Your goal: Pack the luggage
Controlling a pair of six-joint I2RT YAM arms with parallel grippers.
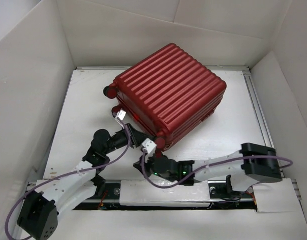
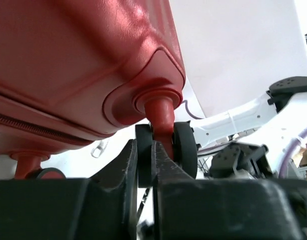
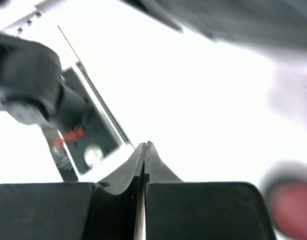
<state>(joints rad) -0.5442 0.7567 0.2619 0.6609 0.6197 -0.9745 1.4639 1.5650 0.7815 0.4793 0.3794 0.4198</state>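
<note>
Dark red ribbed hard-shell suitcase [image 1: 171,90] lies closed. Left pincer [image 2: 144,150] nearly shut, pinching its small dark wheel [image 2: 186,150], likely to reposition case. Right pincer [image 3: 145,146] fully closed, empty.

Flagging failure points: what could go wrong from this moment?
The left gripper seems to pinch only a caster wheel of the closed luggage; the wheel could swivel or slip out, or pulling could drag the whole case. The shut right gripper sits close to the near corner and might get bumped if the case shifts.
</note>
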